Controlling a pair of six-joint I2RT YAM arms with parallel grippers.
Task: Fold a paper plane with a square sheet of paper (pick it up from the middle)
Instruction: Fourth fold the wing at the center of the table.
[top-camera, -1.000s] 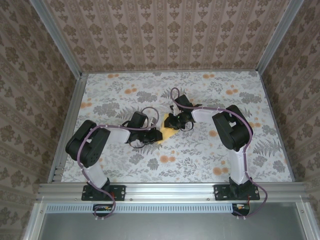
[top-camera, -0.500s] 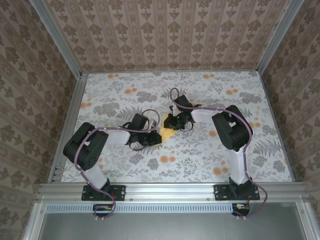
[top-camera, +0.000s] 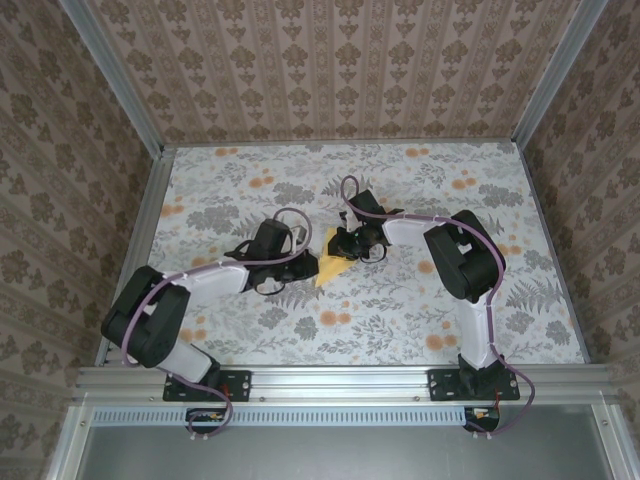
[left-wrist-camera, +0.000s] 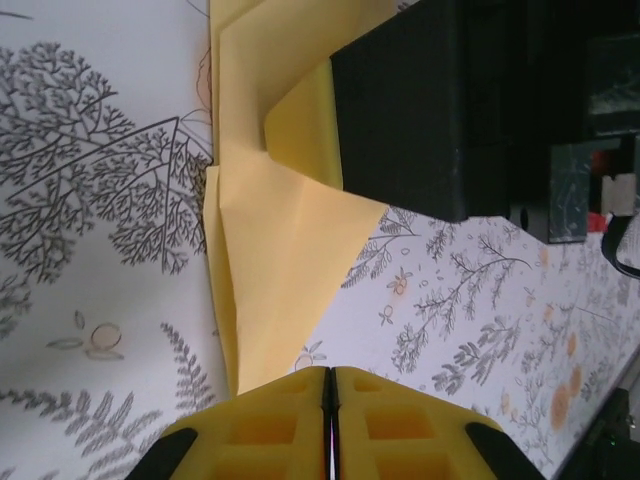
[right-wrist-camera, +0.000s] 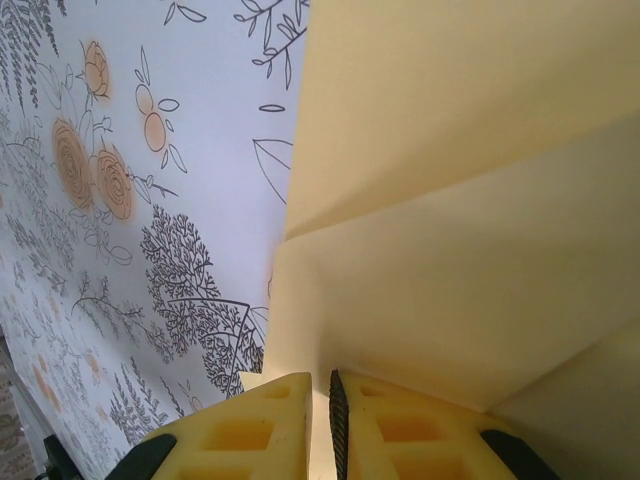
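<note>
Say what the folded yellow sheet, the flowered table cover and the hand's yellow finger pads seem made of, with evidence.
Folded yellow sheet: thin matte paper; it holds sharp creases and flat flaps. Flowered table cover: probably printed cloth or vinyl, smooth and dull; no weave discernible. Left hand's finger pads: likely moulded plastic or rubber, matte, with square recesses.

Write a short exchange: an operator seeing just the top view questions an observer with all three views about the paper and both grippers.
Operator: Is the left gripper open?
Observer: No; its wrist view shows the fingers nearly together near the paper's narrow tip.
Operator: Does the right gripper have the paper?
Observer: Apparently not: its jaws are nearly shut but the paper seems to lie beneath them.
</note>
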